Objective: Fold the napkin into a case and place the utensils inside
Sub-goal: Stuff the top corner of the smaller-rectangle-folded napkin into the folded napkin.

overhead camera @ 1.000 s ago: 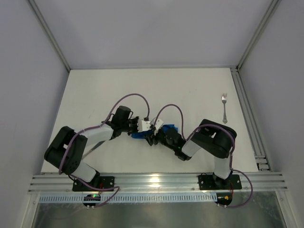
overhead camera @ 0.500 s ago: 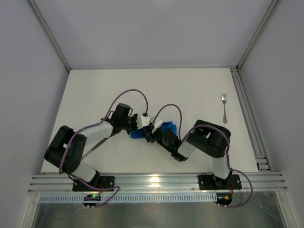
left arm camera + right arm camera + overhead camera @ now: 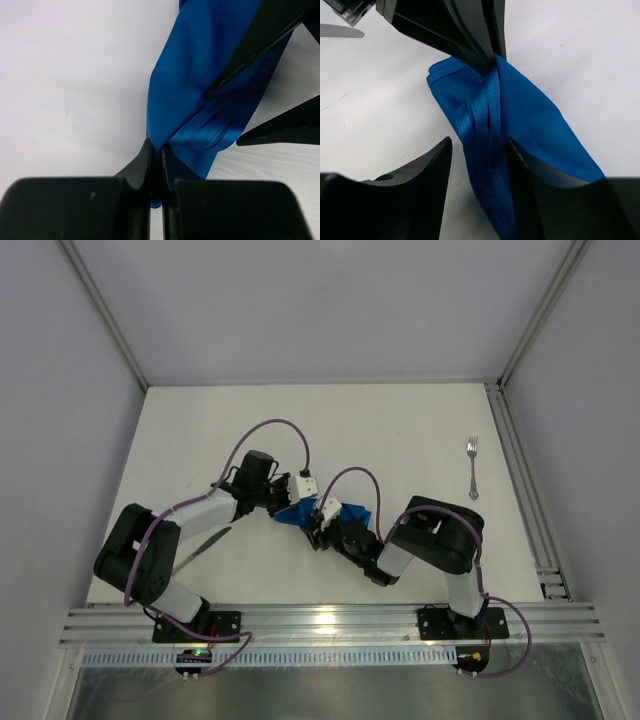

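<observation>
Blue cloth, the napkin (image 3: 530, 120), lies bunched near the middle of the table (image 3: 400, 430), with lengthwise pleats gathered in it. The left pincer (image 3: 155, 152) is clamped tight on one edge of the cloth. The right pincer (image 3: 477, 167) is spread wide astride the pleated ridge, gripping nothing. The fork (image 3: 473, 468) lies well apart toward 3 o'clock, and the dark knife (image 3: 205, 543) lies toward 8 o'clock, beside the left arm.

Grey-black arms (image 3: 205, 515), purple cables (image 3: 270, 423), black gripper fingers (image 3: 136, 169)
</observation>
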Controlling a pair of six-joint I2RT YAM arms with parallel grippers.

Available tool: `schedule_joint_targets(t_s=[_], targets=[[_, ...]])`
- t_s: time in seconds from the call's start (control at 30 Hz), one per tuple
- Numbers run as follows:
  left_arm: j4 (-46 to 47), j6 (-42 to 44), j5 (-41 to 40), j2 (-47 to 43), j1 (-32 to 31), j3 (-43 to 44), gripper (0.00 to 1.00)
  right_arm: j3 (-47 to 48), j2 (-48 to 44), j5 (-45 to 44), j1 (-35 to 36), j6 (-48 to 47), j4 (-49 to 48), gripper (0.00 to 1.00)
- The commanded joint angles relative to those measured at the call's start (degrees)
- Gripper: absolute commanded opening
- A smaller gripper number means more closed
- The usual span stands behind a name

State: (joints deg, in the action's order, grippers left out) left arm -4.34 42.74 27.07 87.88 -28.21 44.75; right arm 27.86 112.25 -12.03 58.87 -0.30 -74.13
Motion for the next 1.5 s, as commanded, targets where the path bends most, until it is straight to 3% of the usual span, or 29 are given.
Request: schedule_joint_targets(t_s=[0.0, 0.13, 0.4, 0.53, 0.63, 0.67, 0.83, 0.97, 1.2, 1.37, 1.47], targets=[[-0.76, 1.29, 2.29, -1.13, -0.01, 1.48, 0.0, 0.97, -1.85, -1.85, 0.37, -1.11, -2.78, 0.51], [2.83, 2.78, -0.52, -1.57, -0.01, -1.06, 0.0, 0.88, -3.96, -1.95, 0.37, -0.85, -1.99, 0.52], [26.01, 13.5, -3.51, 0.36, -0.01, -13.36, 0.0, -2.63, -11.59, 8.24, 0.19, 7.75, -3.04, 0.51], [34.12, 14.65, -2.99, 0.8, -0.01, -17.22, 0.0, -3.69, -18.09, 13.86, -0.77, 13.9, 7.37, 0.51], [40.17, 18.42, -1.67, 0.54, -0.01, -21.27, 0.0, -5.17, -22.84, 13.53, -2.7, 18.47, 12.94, 0.43], [40.89, 19.47, -1.41, 0.63, -0.01, -22.07, 0.0, -5.88, -23.91, 13.44, -3.32, 19.71, 13.56, 0.36], [49.57, 27.46, -0.44, 3.25, -0.01, -27.16, 0.0, -3.8, -27.87, 11.6, -6.13, 22.45, 24.62, 0.29], [62.93, 30.46, -0.09, 7.83, -0.01, -30.25, 0.0, 4.03, -24.11, 9.4, -7.1, 23.5, 34.74, 0.19], [71.21, 35.22, 0.87, 13.9, -0.09, -31.65, 0.0, 14.83, -14.45, 8.24, -9.39, 27.63, 39.14, 0.04], [68.07, 34.08, 0.97, 12.68, -0.09, -31.92, 0.0, 17.67, -7.31, 13.79, -9.39, 31.84, 40.47, 0.04], [59.65, 33.9, 0.7, 9.25, -0.09, -30.43, 0.0, 15.74, -4.15, 14.49, -9.39, 35.36, 36.6, 0.04]])
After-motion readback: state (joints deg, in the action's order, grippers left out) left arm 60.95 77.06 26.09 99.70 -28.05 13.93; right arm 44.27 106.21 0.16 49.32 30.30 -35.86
